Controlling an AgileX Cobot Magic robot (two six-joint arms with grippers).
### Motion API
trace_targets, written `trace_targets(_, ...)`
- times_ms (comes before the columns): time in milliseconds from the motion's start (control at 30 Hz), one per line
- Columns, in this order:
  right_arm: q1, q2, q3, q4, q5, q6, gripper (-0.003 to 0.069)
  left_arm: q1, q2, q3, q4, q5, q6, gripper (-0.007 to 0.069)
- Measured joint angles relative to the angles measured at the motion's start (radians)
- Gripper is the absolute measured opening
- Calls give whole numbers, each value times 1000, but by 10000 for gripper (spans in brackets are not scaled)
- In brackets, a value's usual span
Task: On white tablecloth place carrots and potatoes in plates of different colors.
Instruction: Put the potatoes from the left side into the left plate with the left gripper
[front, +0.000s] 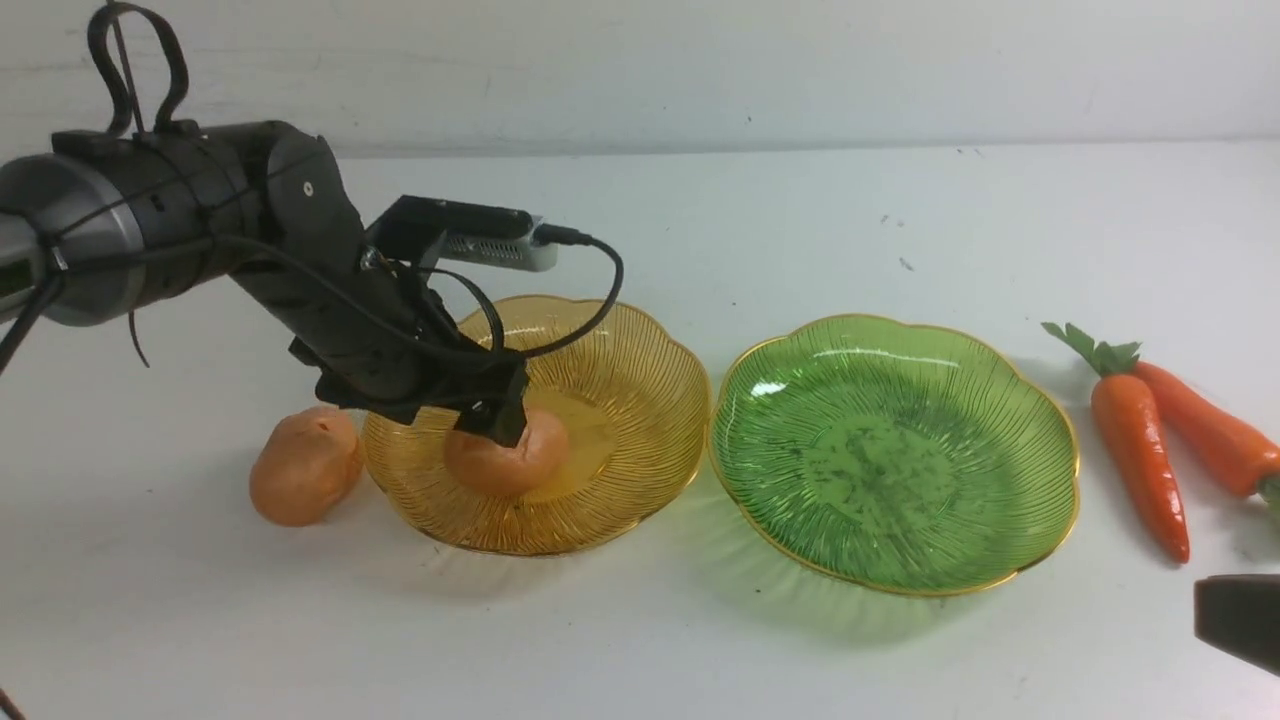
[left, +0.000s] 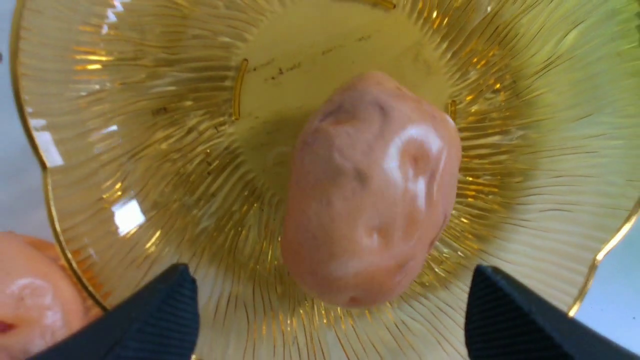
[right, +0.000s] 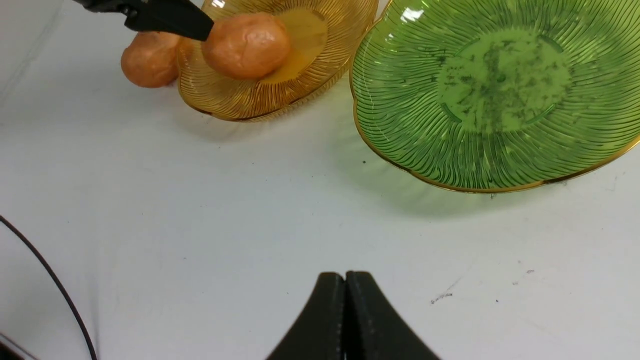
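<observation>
One potato (front: 505, 465) (left: 370, 190) lies in the amber-yellow plate (front: 640, 340) (left: 150, 150). My left gripper (front: 480, 415) (left: 330, 272) hovers just over it, open, its fingers well clear of the potato on both sides. A second potato (front: 305, 465) (left: 30, 300) rests on the white tablecloth (front: 620, 640) against that plate's left rim. The green plate (front: 900, 460) (right: 400, 125) holds nothing. Two carrots (front: 1140, 450) (front: 1205, 425) lie side by side on the cloth to its right. My right gripper (right: 345, 277) is shut and empty, high over the cloth near the front right.
The two plates sit almost rim to rim mid-table. A pale wall (front: 700, 70) closes off the far edge. A thin black cable (right: 55, 285) crosses the cloth in the right wrist view.
</observation>
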Motion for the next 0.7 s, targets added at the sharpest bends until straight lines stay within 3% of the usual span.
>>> trace_targets(100, 0, 0, 0, 0, 0, 0, -15, 0, 0, -55, 35, 70, -32, 650)
trace_targets(200, 0, 0, 0, 0, 0, 0, -15, 6, 0, -100, 93, 162, -96, 517)
trace_targets(333, 0, 0, 0, 0, 1, 0, -15, 55, -3, -129, 236, 311, -166, 128)
trace_targets(367, 0, 0, 0, 0, 4, 0, -15, 85, -3, -130, 261, 347, -178, 65)
trace_targets(500, 0, 0, 0, 0, 29, 0, -15, 222, -3, -132, 229, 380, -135, 4)
trace_targets(700, 0, 0, 0, -2, 31, 0, -15, 292, -3, -132, 98, 384, -79, 0)
